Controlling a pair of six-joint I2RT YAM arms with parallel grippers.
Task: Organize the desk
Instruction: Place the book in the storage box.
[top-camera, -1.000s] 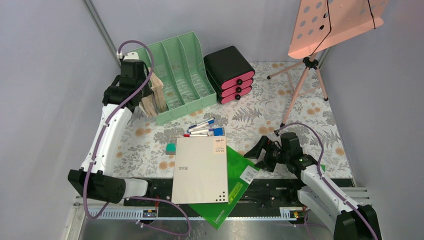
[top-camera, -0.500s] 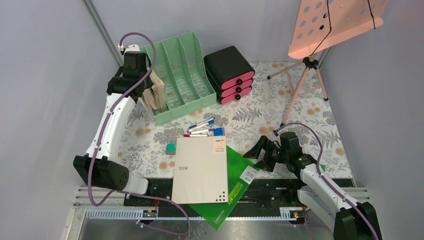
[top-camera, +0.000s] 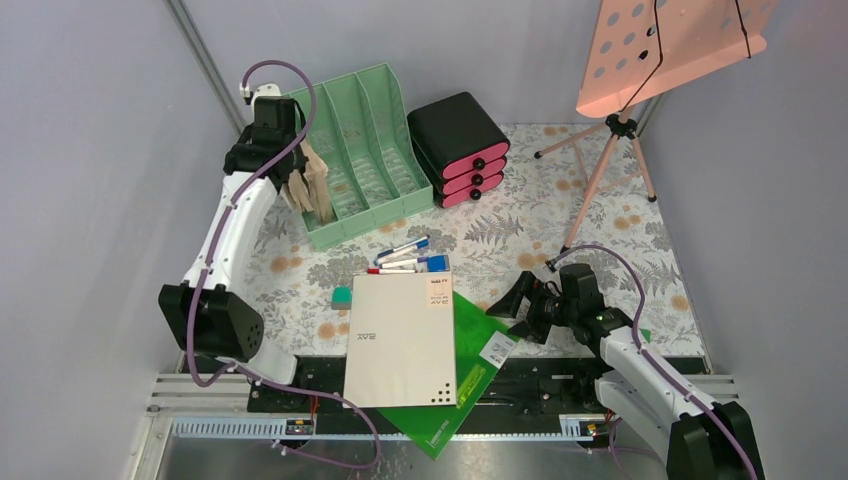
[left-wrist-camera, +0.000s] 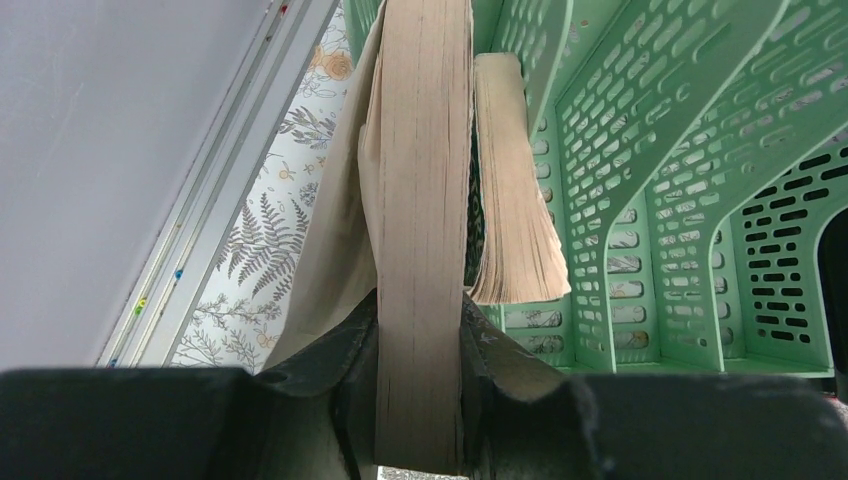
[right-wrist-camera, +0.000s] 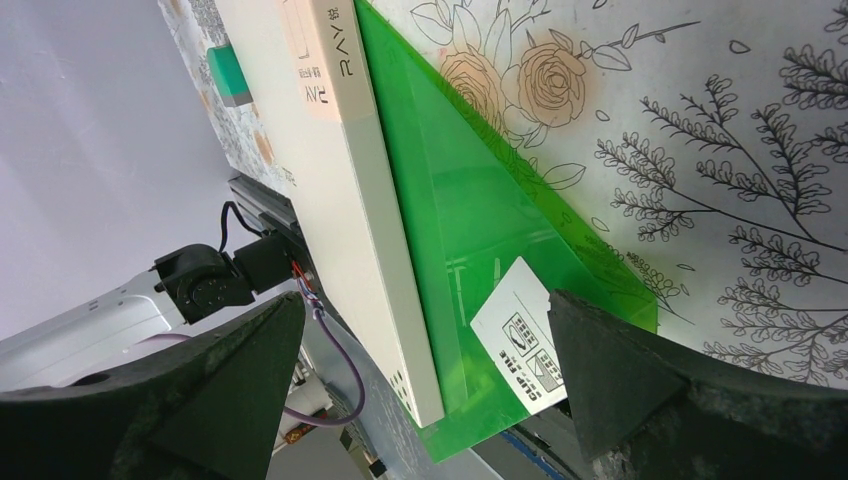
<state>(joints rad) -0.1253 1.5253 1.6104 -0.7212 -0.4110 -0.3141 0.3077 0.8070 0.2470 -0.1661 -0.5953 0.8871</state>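
L gripper (left-wrist-camera: 420, 335) at the desk's (top-camera: 520, 235) far-left corner, jaws pinching a book (left-wrist-camera: 420, 150) upright at the rack's (left-wrist-camera: 650, 200) left end; can't tell if it's inside a slot. 2nd book (left-wrist-camera: 512, 200) just beside it, in the rack. R gripper (right-wrist-camera: 425, 300) by the near edge, right of centre, jaws spread wide over the folder (right-wrist-camera: 470, 230), gripping nothing. Box (top-camera: 400, 335) lies on folder; pens (top-camera: 410, 258) & eraser (top-camera: 342, 296) mid-desk.

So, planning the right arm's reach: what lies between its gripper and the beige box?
The green folder, flat on the desk and tucked under the beige box. The right wrist view shows it ahead of the open right gripper.
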